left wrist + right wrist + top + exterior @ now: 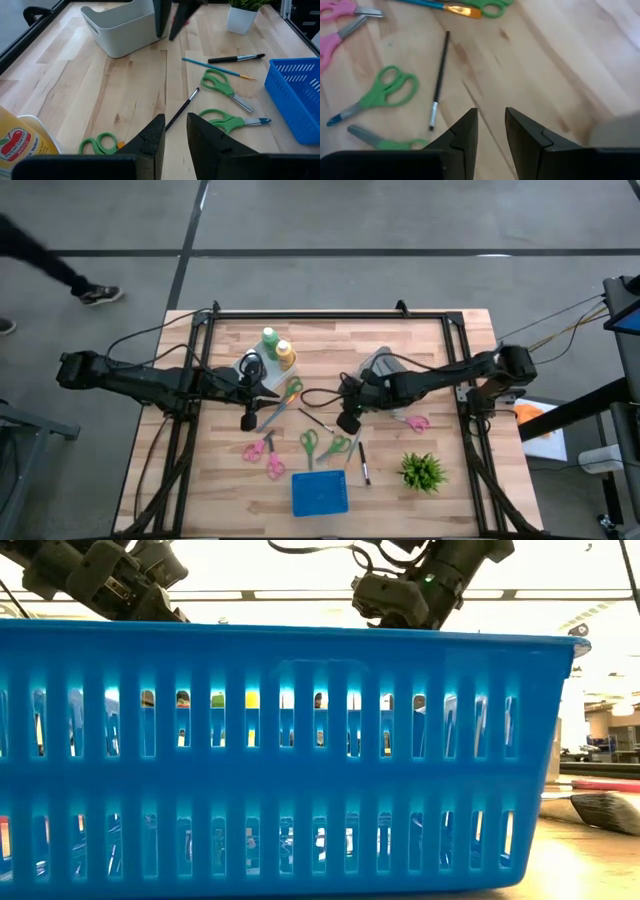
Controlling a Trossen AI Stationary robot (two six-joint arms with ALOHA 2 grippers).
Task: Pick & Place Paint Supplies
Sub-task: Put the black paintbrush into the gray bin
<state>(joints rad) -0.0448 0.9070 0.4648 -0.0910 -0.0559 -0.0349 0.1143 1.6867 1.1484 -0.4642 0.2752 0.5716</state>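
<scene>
- Left gripper (249, 420): hovers above the pale wooden worktop (450, 370), left of centre; its fingers (150, 142) stand narrowly apart with nothing between them.
- Right gripper (348, 423): hovers near the worktop's middle, fingers (462, 135) also narrowly apart and empty.
- Green squeeze bottle (269, 338) and yellow-orange squeeze bottle (285, 354): stand touching each other at the rear of the worktop, behind the left gripper.
- Thin black-handled brush (315, 420): lies flat between the two grippers.
- Blue-handled brush (278, 412): lies just beside the left gripper, next to green-handled scissors (292, 389).
- Second dark brush (364, 464): lies in front of the right gripper, near a small green potted plant (422, 471).
- Blue slotted plastic basket (319, 493): sits at the front edge.
- Grey plastic bin (378, 363): stands behind the right gripper.
- Pink-handled scissors (258, 448): lie left of the basket.
</scene>
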